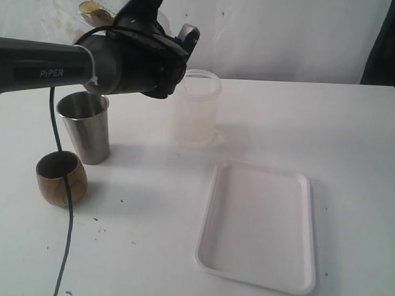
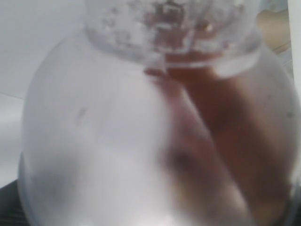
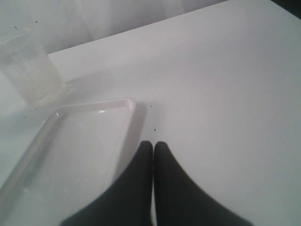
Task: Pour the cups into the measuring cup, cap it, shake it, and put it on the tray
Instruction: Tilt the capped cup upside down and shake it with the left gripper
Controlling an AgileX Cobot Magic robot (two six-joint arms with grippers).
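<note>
My left gripper is raised at the back left, shut on the clear measuring cup, which lies tilted on its side with brown bits inside. In the left wrist view the measuring cup fills the picture, blurred, and hides the fingers. Below the arm stand the steel tumbler and the brown wooden cup, both upright on the table. The white tray lies flat at the front right. My right gripper is shut on nothing, held well above the table beside a corner of the tray; the exterior view does not show it.
A frosted translucent tub stands upright behind the tray, also in the right wrist view as the tub. A black cable hangs from the left arm in front of the wooden cup. The table edge runs along the back.
</note>
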